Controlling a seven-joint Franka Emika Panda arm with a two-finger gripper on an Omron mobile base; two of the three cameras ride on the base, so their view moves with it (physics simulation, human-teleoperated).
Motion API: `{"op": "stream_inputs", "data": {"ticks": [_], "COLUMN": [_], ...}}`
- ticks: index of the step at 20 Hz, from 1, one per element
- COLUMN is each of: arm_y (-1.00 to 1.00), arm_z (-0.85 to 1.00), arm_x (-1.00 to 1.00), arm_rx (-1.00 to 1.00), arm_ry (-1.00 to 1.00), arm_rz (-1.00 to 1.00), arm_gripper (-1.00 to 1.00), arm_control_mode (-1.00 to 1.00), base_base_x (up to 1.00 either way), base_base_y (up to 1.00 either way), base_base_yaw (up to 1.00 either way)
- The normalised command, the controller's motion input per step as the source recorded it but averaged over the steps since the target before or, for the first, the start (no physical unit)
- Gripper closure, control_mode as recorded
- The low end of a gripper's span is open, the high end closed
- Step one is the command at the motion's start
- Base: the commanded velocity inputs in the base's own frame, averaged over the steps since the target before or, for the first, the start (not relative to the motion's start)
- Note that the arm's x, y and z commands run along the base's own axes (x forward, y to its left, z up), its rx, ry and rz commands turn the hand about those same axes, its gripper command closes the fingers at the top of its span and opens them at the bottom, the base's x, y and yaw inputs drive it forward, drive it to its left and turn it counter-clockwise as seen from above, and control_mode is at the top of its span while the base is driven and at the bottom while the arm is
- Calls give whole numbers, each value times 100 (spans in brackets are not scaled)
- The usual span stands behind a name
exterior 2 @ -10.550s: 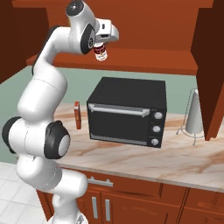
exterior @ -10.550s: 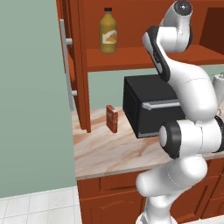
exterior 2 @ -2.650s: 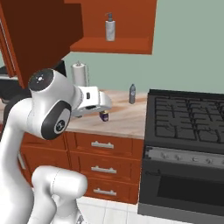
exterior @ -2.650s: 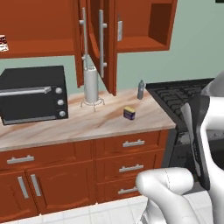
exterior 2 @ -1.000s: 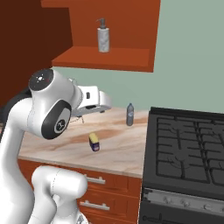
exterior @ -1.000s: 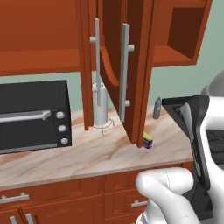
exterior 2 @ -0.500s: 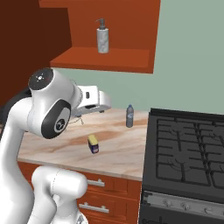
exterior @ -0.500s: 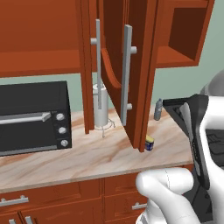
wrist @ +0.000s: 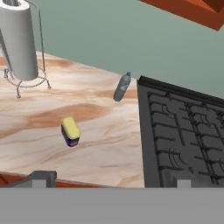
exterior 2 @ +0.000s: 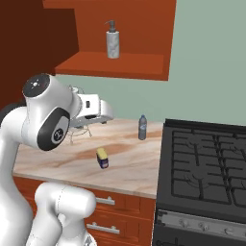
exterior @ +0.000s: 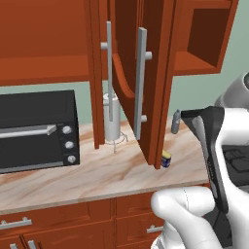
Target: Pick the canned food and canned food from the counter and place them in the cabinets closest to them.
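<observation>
hand view: blue can ahead and to the left, claw wide and empty

hand view looks down along the claw (wrist: 109, 180) at the counter (wrist: 105, 153), and the squat blue can with the yellow label (wrist: 70, 131) stands out on the open slab, clear of everything around it. from the claw's own frame it lies forward and off to the left of the midline, so the coming reach has to go out, down and across to that side before the fingers can straddle it. the two finger tips (wrist: 41, 178) sit far apart at the bottom of that view with nothing between them; the claw is spread fully and holds nothing.

in the right base view the can (exterior 2: 102, 158) stands near the counter's front edge, below and in front of the hand, with the small grey bottle (exterior 2: 142, 128) well behind it toward the wall and the stove (exterior 2: 206, 168) off to its right. the paper towel stand (wrist: 19, 43) is well apart on the left.

the can's axis looks upright, though the tilted view makes it seem to lean, so that is hard to be sure of. in the left base view the can (exterior: 166, 158) sits just beside the foot of the open cabinet door (exterior: 151, 82), which makes that the likely nearest cabinet.
</observation>
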Motion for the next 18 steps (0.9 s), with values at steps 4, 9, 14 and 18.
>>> {"op": "stream_inputs", "data": {"ticks": [4,9,14,18], "arm_y": [0,-3,-1,0], "arm_z": [-2,-2,-1,0], "arm_x": [0,-1,0,0], "arm_rx": [12,13,13,5], "arm_ry": [6,5,3,1], "arm_rz": [2,5,4,4], "arm_gripper": [-100,-100,-100,-100], "arm_control_mode": [-100,-100,-100,-100], "base_base_x": [0,0,0,0], "base_base_y": [0,0,0,0], "base_base_yaw": [0,0,0,0]}}
